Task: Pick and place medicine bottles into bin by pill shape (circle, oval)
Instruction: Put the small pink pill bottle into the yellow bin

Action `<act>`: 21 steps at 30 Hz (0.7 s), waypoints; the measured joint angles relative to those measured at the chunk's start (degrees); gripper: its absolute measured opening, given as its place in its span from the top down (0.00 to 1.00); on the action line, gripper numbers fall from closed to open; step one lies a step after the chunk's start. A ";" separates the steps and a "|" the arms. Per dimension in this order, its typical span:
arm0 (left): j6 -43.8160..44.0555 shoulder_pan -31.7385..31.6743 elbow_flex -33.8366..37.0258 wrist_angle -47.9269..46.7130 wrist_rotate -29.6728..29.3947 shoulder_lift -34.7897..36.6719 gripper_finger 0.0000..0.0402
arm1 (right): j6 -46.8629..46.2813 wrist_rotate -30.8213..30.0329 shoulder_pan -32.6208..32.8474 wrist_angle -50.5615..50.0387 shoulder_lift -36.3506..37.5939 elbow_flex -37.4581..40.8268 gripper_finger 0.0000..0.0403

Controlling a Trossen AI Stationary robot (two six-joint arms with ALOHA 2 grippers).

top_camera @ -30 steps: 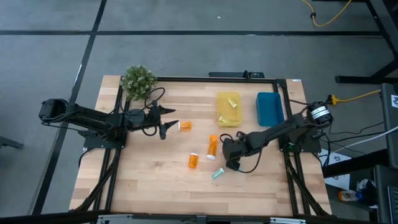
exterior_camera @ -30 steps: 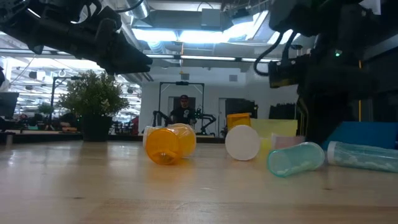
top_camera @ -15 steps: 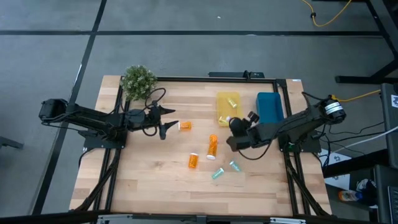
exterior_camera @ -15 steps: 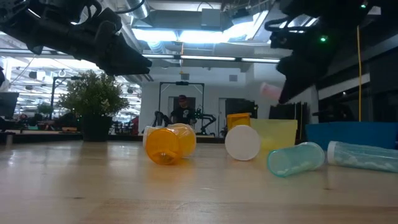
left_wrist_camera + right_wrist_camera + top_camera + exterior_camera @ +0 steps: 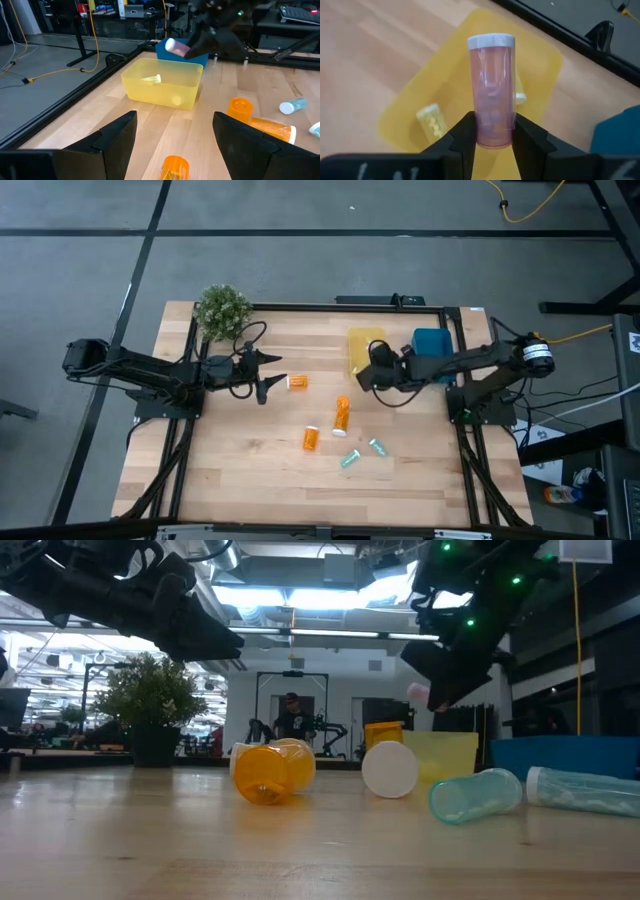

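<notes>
Right gripper (image 5: 492,131): clamped on the pink bottle (image 5: 491,90), fingers pinching the lower barrel, white cap pointing away — hanging right over the yellow bin (image 5: 410,117).
Pink bottle, handling: looks light and rigid, a smooth plastic cylinder, so likely slippery; I'd say a mid-barrel pinch across the round body is the safe hold.
Yellow bin, contents: at least two small pale bottles lie inside — one near the wall, one mostly hidden behind the held bottle.
Blue bin (image 5: 434,352): just beside the yellow one; its contents cannot be made out.
Left gripper (image 5: 277,373): waiting above the table's left half, fingers spread wide, holding nothing.
Loose bottles: an orange one (image 5: 298,383) lies just beside the left gripper, three more orange (image 5: 342,415) (image 5: 311,439) mid-table, two teal ones (image 5: 350,459) (image 5: 379,447) nearer the front — all but one orange on their sides, liable to roll.
Judgement: a release here should drop the bottle into yellow.
</notes>
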State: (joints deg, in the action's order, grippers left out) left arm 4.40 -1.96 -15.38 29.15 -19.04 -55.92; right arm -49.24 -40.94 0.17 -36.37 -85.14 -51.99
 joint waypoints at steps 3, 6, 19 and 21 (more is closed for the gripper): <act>-0.03 0.00 0.00 -0.01 -0.01 0.00 0.37 | 0.04 0.06 -1.31 2.52 0.00 0.00 0.73; -0.04 0.00 0.00 -0.34 -0.01 0.00 0.37 | 0.47 0.08 -1.80 3.96 0.00 -0.02 0.73; -0.33 0.00 0.00 -1.68 0.01 0.00 0.37 | 1.69 0.10 -1.84 4.93 0.00 -0.02 0.72; -0.33 0.00 -0.02 -1.66 0.01 0.00 0.37 | 1.71 0.10 -1.84 5.01 0.00 -0.02 0.71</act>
State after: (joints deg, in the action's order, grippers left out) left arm 4.08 -1.96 -15.40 27.49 -19.03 -55.92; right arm -47.53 -40.84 -1.67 -31.36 -85.14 -52.01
